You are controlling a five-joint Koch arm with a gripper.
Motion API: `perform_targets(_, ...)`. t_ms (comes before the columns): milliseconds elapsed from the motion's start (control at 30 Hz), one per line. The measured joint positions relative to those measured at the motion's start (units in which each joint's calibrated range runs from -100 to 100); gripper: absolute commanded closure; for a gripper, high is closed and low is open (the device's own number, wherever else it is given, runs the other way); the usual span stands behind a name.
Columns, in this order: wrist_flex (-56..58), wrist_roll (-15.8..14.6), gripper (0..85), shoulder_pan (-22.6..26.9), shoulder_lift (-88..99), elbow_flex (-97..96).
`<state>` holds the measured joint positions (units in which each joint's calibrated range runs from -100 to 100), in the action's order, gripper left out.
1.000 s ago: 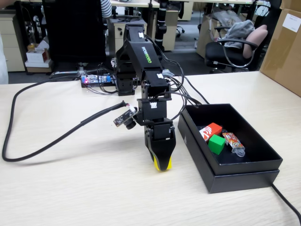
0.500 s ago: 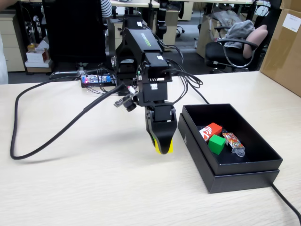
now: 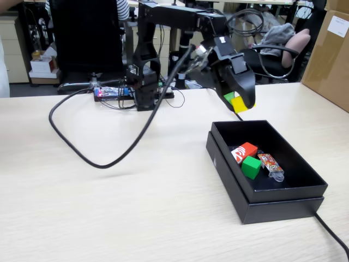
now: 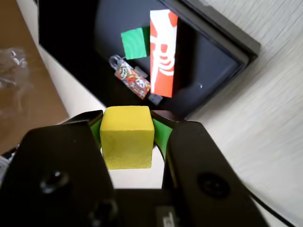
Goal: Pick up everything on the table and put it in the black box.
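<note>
My gripper (image 3: 238, 103) is shut on the yellow cube (image 3: 239, 104) and holds it in the air just behind the far edge of the black box (image 3: 283, 202). In the wrist view the yellow cube (image 4: 127, 137) sits between the green-padded jaws of the gripper (image 4: 128, 132), with the box (image 4: 71, 42) beyond it. Inside the box lie the red-and-white packet (image 3: 244, 152), the green cube (image 3: 251, 166) and a colourful candy wrapper (image 3: 270, 165). The wrist view shows the same packet (image 4: 162, 52), green cube (image 4: 134, 43) and wrapper (image 4: 133, 80).
The box stands on the light wood-grain table (image 3: 109, 207). A thick black cable (image 3: 82, 155) loops across the table left of the arm base (image 3: 144, 87). A brown cardboard carton (image 3: 327, 54) stands at the far right. Another cable (image 3: 332, 234) runs off by the box's near right corner.
</note>
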<state>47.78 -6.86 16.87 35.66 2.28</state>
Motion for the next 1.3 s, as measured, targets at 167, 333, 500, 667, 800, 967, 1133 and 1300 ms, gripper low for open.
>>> perform_targets(167,0.0,-0.9,84.3,0.7,-10.3,2.5)
perform_targets(333,0.0,-1.0,83.5,-0.9,-20.1,3.1)
perform_targets(500,0.0,-1.0,71.4,-2.0,-22.8,2.6)
perform_targets(667,0.0,-0.8,58.8,-2.0,-22.8,2.6)
perform_targets(800,0.0,-0.8,57.9,-1.9,-22.8,2.6)
perform_targets(967,0.0,-0.8,52.9,-1.7,-21.9,2.6)
perform_targets(1133,0.0,-0.8,52.9,-1.7,-15.5,2.6)
perform_targets(1300,0.0,-0.6,48.4,-3.2,-9.9,3.7)
